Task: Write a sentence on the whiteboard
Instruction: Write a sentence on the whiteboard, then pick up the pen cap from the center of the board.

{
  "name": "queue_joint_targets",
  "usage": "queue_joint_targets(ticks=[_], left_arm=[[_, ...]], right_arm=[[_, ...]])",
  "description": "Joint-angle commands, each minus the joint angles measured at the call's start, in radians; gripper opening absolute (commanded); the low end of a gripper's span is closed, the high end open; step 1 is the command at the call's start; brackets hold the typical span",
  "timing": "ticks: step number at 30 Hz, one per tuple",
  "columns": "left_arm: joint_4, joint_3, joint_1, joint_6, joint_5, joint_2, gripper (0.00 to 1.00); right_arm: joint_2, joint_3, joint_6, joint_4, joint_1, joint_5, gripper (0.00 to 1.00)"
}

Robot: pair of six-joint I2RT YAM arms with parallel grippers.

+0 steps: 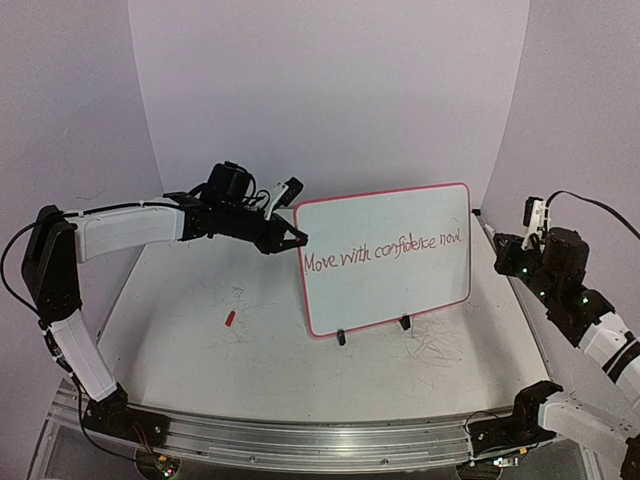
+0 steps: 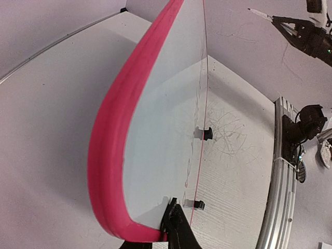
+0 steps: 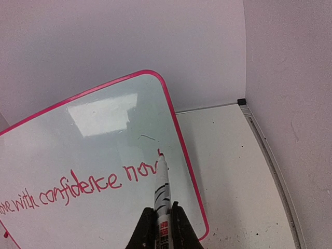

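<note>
The whiteboard (image 1: 390, 290) stands upright mid-table on two black clip feet (image 1: 341, 337). The sentence (image 1: 385, 252), in red, reads "Move with confidence now". My left gripper (image 1: 296, 238) is shut on the board's upper left rim. In the left wrist view one finger (image 2: 179, 228) lies on the board's (image 2: 161, 129) face, the other behind the red rim. My right gripper (image 3: 158, 210) is shut on a white marker (image 3: 162, 181). The marker's red tip is held off the whiteboard (image 3: 104, 114). In the top view the right gripper (image 1: 500, 250) is by the board's right edge.
A small red cap (image 1: 229, 318) lies on the table left of the board. Grey scribble marks (image 1: 440, 345) cover the table in front of the board's right foot. White walls close in behind and on both sides. A metal rail (image 1: 320, 440) runs along the near edge.
</note>
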Motion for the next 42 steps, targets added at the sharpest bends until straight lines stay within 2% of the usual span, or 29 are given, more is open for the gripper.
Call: queue_joint_targets(ticks=[1, 8, 17, 25, 42], left_arm=[[-0.235, 0.070, 0.076, 0.082, -0.028, 0.087, 0.00], [-0.316, 0.144, 0.116, 0.092, 0.054, 0.171, 0.00], [-0.322, 0.164, 0.160, 0.141, 0.036, 0.189, 0.00], [-0.317, 0.202, 0.155, 0.109, 0.032, 0.159, 0.00], [-0.197, 0.105, 0.151, 0.054, -0.019, 0.023, 0.28]], right_arm=[[-0.017, 0.038, -0.040, 0.070, -0.005, -0.046, 0.00], [-0.082, -0.016, -0.037, 0.089, -0.003, -0.060, 0.00], [-0.083, -0.043, -0.036, 0.114, -0.002, -0.079, 0.00], [-0.078, -0.052, -0.036, 0.120, -0.003, -0.080, 0.00], [-0.065, -0.067, -0.035, 0.128, -0.004, -0.091, 0.00]])
